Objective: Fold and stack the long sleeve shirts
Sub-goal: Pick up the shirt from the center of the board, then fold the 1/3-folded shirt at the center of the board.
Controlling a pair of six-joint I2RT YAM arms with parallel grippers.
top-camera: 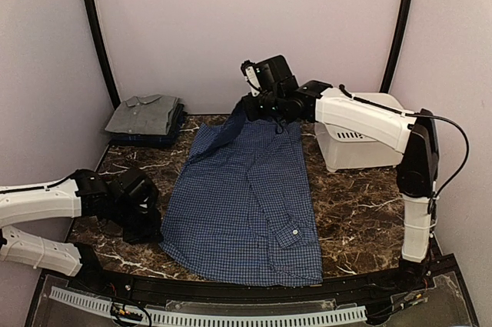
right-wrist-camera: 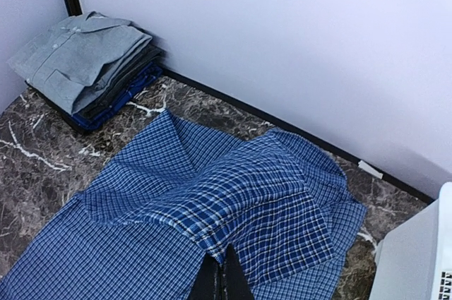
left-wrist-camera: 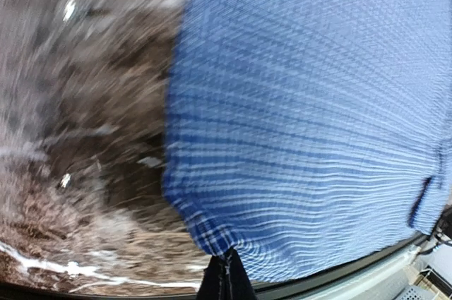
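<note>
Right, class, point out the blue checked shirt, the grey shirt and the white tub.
blue checked shirt (top-camera: 242, 204): top view, middle of body
grey shirt (top-camera: 144, 114): top view, upper face
white tub (top-camera: 352, 154): top view, front wall

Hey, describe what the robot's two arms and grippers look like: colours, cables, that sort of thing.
The left arm and right arm have smooth, rounded white shells on their long links, with black housings at the joints. A thin black cable loops outside the right arm. The left gripper and right gripper are black and blocky, with slim dark fingers.
</note>
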